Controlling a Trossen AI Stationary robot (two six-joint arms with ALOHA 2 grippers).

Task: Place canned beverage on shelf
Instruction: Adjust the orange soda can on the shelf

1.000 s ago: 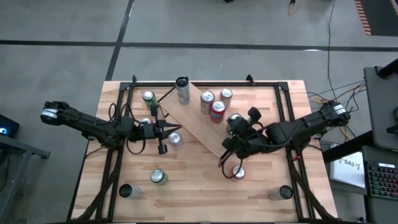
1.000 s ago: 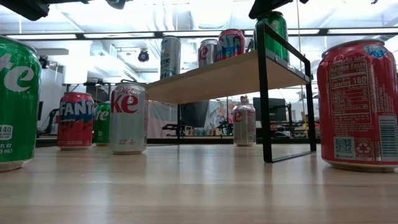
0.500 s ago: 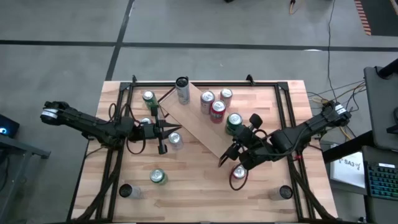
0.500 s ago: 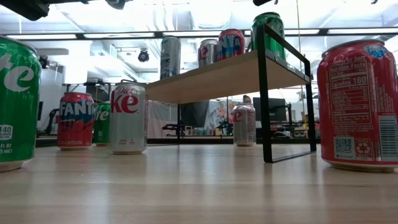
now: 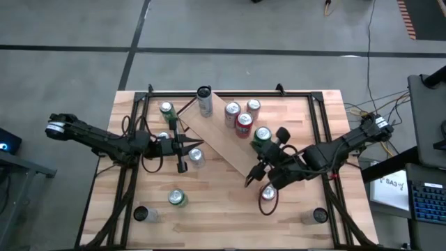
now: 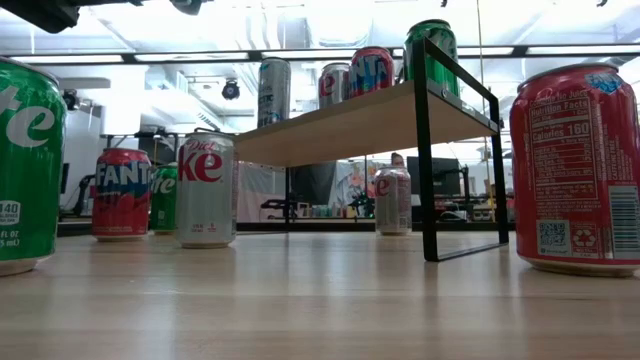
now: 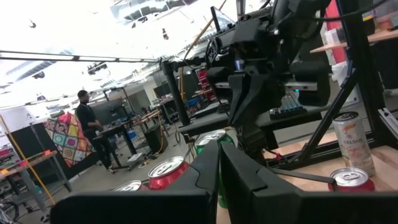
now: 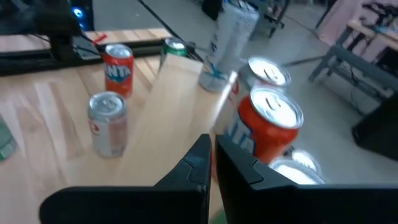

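High view first, working from the left side across: the left arm is reaching in from nine o'clock, and its gripper [image 5: 187,145] is hanging over the tabletop [image 5: 125,125] just left of the shelf's near edge, fingers pressed together with nothing between them. Around it, a green can [image 5: 166,110] is standing at about eleven o'clock, a silver can [image 5: 196,157] is sitting just beside the fingertips at four o'clock, and another green can [image 5: 177,199] is standing lower down at six o'clock.

The shelf [image 5: 223,143] is lying diagonally across the middle of the table, running from eleven o'clock down to five o'clock. On its board a tall silver can [image 5: 204,102] is standing at the far end, then a red-and-white can [image 5: 232,112], a second small can [image 5: 253,107] just beside it, and a red can [image 5: 243,124] below those two.

Further right, the green canned beverage [image 5: 262,136] is standing upright on the shelf's right-hand end, near the edge. The right gripper [image 5: 259,171] is hovering just past that end at about five o'clock from the can, apart from it, jaws closed on nothing. A red can [image 5: 267,193] is sitting on the table just below the gripper.
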